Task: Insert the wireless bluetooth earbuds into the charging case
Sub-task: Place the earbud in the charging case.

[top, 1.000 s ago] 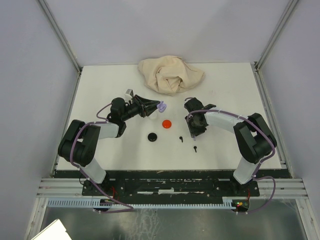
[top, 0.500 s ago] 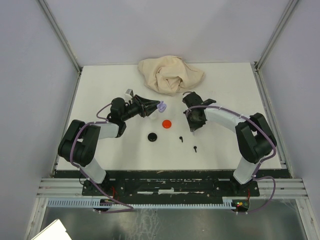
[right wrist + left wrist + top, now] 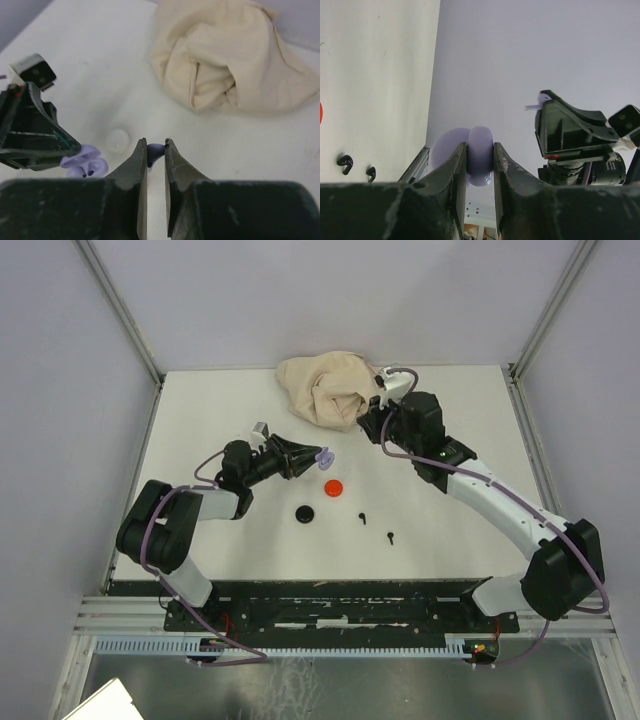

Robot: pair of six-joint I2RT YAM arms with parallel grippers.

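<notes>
1. One lavender earbud (image 3: pixel 155 148) sits between the tips of the right gripper (image 3: pixel 154 144). The jaws are drawn in narrow, with only the earbud's width between them.
2. The right gripper hangs above the table (image 3: pixel 200 420), beside the near right edge of the beige cloth (image 3: pixel 340 388). In the right wrist view the earbud is apart from everything beneath it.
3. The lavender charging case (image 3: pixel 479 155) is clamped edge-on between the fingers of the left gripper (image 3: pixel 480 150). The jaws are closed tight against both of its faces.
4. In the right wrist view the case lies below and left of the right fingertips, near them but not touching. It is hinged open, with two rounded lobes showing.
5. Case contents: a dark speck shows in one lobe. Whether any earbud is seated inside cannot be told.
6. Two black earbuds (image 3: pixel 362 519) lie loose on the table, close together. They are nearer the arm bases than either gripper and well apart from the case.
7. A red disc (image 3: pixel 334 486) and a black disc (image 3: pixel 305 513) lie on the table just below the held case. Both are shut, so what they hold is not visible.
8. A small white disc (image 3: pixel 118 140) rests on the table just beside the case in the right wrist view.
</notes>
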